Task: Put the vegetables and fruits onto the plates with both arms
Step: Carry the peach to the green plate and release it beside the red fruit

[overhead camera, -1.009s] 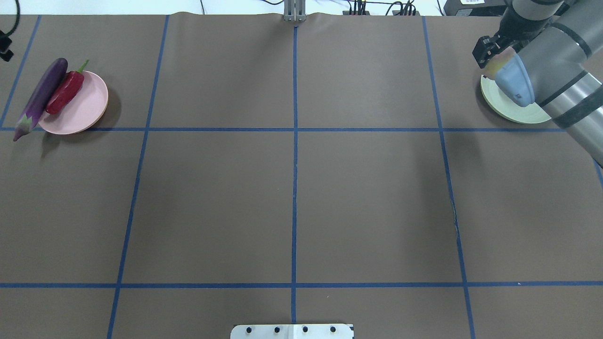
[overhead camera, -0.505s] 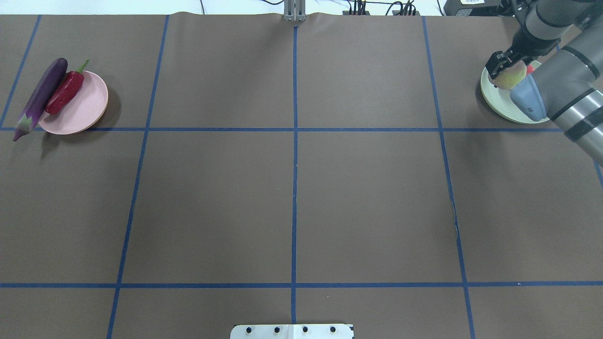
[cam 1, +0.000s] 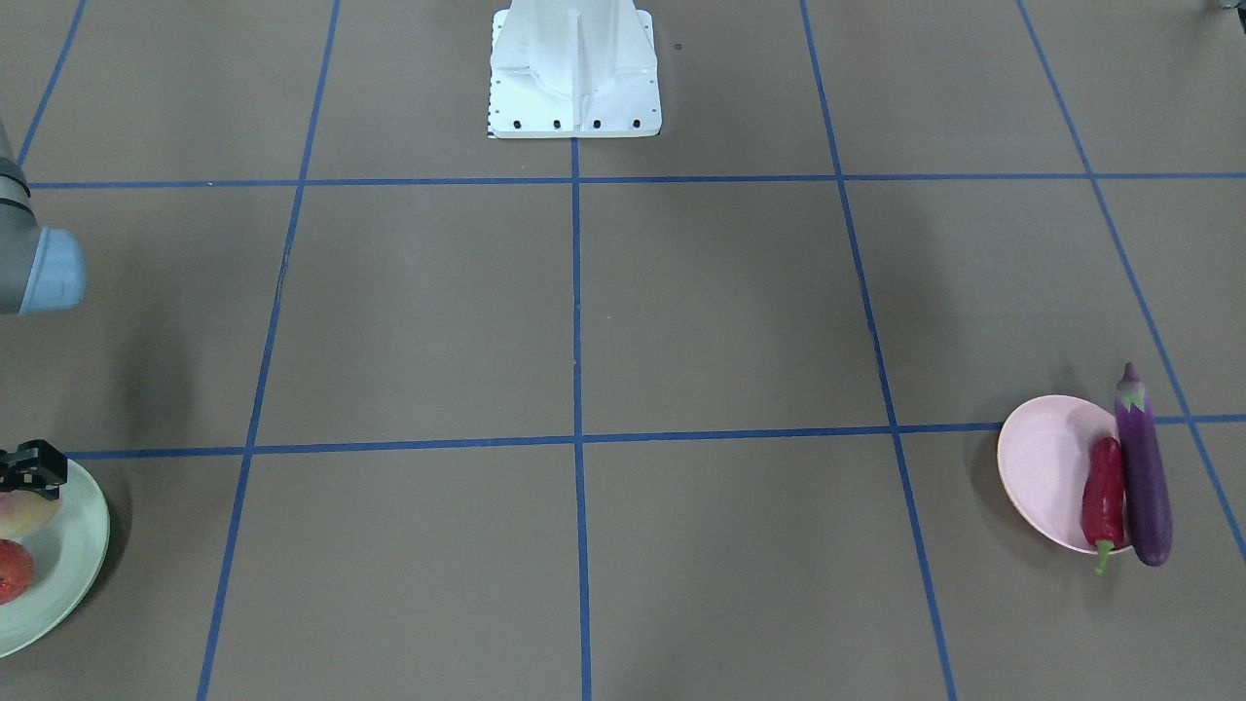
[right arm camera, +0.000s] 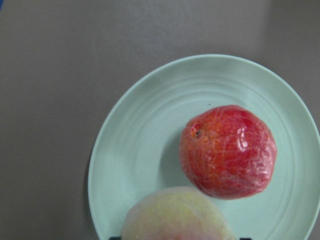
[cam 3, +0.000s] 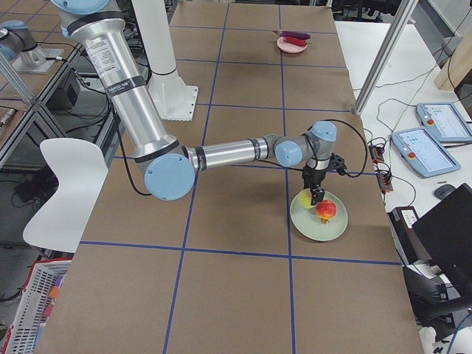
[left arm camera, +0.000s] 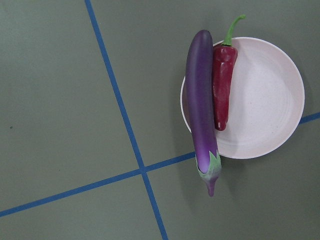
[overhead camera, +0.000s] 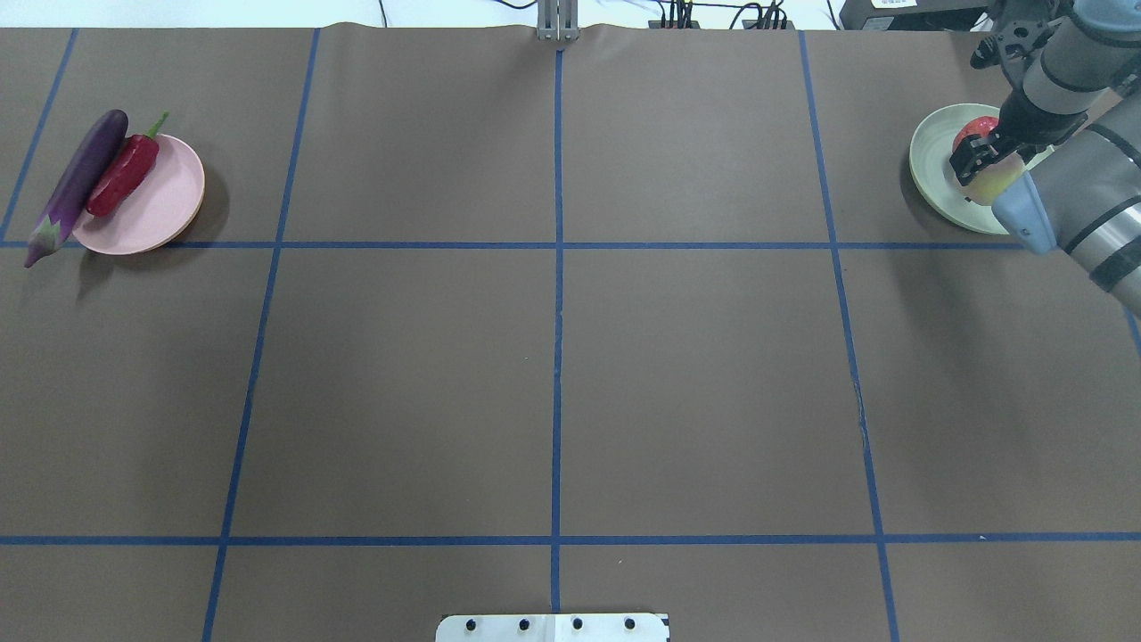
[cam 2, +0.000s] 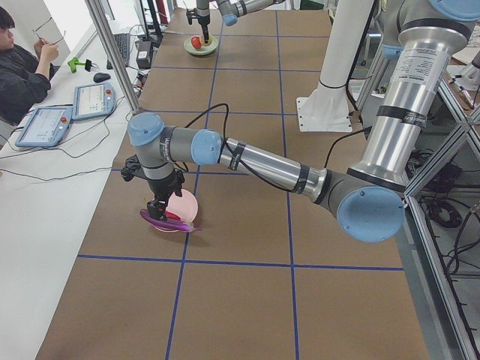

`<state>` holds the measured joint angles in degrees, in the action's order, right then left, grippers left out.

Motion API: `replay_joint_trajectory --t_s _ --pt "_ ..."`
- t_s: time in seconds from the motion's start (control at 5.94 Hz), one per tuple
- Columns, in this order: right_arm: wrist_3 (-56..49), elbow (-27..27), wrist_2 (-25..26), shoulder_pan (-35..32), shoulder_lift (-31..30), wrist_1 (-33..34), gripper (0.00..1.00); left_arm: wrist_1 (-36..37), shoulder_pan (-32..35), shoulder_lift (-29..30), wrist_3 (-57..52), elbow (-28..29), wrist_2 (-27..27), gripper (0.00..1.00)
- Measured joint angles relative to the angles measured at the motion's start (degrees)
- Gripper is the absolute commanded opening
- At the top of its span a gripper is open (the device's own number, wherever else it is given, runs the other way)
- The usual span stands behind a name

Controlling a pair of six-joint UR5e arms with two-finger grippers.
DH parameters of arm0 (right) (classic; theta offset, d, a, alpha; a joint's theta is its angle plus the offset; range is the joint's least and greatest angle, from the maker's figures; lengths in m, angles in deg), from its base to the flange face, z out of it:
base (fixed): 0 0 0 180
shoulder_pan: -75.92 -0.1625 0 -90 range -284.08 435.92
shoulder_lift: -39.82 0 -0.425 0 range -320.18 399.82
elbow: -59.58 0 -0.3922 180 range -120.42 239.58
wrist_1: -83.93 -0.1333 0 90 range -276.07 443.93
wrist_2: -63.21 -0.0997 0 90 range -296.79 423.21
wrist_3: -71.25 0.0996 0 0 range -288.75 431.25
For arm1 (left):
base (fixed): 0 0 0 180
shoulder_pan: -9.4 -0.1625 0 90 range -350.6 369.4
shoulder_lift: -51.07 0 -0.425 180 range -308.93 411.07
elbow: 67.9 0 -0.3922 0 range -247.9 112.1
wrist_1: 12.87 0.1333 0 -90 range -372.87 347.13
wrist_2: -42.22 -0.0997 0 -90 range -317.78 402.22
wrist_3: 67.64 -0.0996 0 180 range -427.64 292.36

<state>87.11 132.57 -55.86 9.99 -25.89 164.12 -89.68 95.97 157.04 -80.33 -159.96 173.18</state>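
**Right arm, fruit placement.** The right gripper [overhead camera: 979, 166] is clamped on the pale yellow-green fruit [right arm camera: 176, 215] above the mint green plate [overhead camera: 931, 165], which lies at 2 o'clock on the table in the overhead view. The wrist view puts the held fruit at the plate's 6 o'clock and the red-orange fruit [overhead camera: 974, 131] towards its 3 o'clock. The two fruits are just beside each other. Whether the held fruit touches the plate cannot be told.

**Handling (judged).**
- **The fruit:** It looks round, smooth-skinned and firm, and probably light for this arm. It is likely to roll once freed.
- **Where to hold:** The best hold is across the widest girth, one finger on each side, which appears to be the present hold.
- **Release:** The plate is shallow and its rim would do little to stop a rolling fruit. A low release clear of the red-orange fruit seems wise.

**Left arm.** The left gripper [cam 2: 159, 210] hangs over the pink plate [overhead camera: 165, 201], at 10 o'clock on the table. It shows only in the side view, and its fingers are wide apart. The eggplant [overhead camera: 78, 183] lies along the plate's 9 o'clock rim with its cap end overhanging the table. The chili pepper [overhead camera: 125, 174] lies on the plate, touching the eggplant.

**Change from the earlier overhead frames.** The right gripper and its fruit have moved towards 4 o'clock, from the plate's far rim to above its middle. This uncovers the red-orange fruit. The pink plate, eggplant and chili pepper have not moved.
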Motion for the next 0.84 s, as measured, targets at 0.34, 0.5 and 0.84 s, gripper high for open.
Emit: replay_joint_trajectory --t_s 0.34,0.5,0.84 --pt "-0.9 -1.5 -1.8 -0.2 -0.1 0.0 1.0 -0.1 0.2 0.0 0.0 -0.1 0.0 1.0" --pt "-1.2 -1.6 -4.0 -1.3 -0.2 0.0 1.0 -0.1 1.1 0.0 0.0 -0.4 0.0 1.0" --pt "-1.3 1.0 -13.0 -6.8 -3.6 0.0 1.0 -0.8 2.4 -1.9 0.2 -0.9 0.1 1.0"
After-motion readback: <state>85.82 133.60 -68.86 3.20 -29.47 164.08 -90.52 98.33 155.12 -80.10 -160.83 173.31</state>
